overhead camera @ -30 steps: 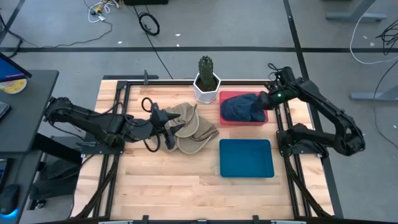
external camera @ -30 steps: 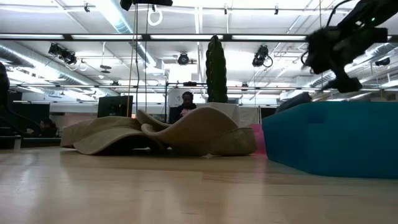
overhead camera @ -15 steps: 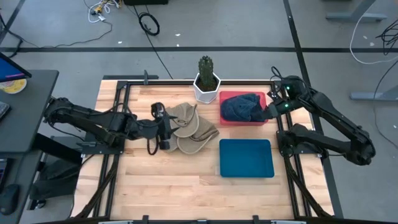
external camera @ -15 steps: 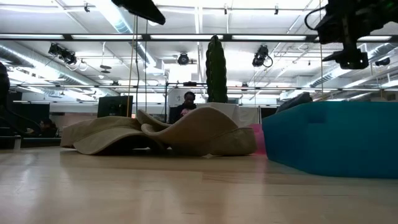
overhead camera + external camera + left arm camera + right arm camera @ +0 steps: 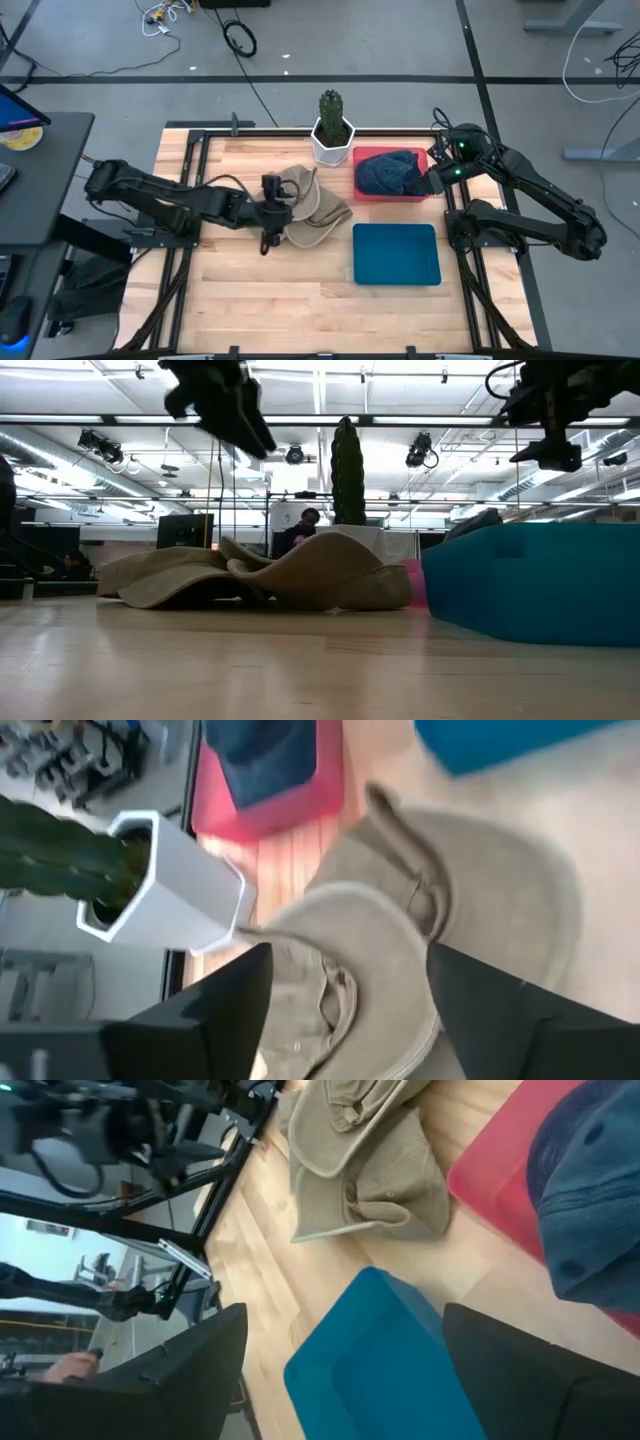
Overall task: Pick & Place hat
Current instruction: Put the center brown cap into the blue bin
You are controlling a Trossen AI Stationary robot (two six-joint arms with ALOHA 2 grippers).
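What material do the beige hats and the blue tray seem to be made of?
Beige hats: probably soft woven fabric, matte; the brims sag and fold, and a seam shows in the left wrist view. Blue tray: likely rigid plastic, smooth; uniform colour, straight walls.

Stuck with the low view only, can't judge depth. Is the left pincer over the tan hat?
Observer: Yes. From above, the left pincer hangs open over the tan hat's edge on the left arm's side.
Operator: Red bin occupied?
Observer: A dark blue hat lies in the red bin.
Operator: Teal bin?
Observer: Nothing in the teal bin.
Operator: Right pincer?
Observer: The right pincer is open, by the red bin's outer end.
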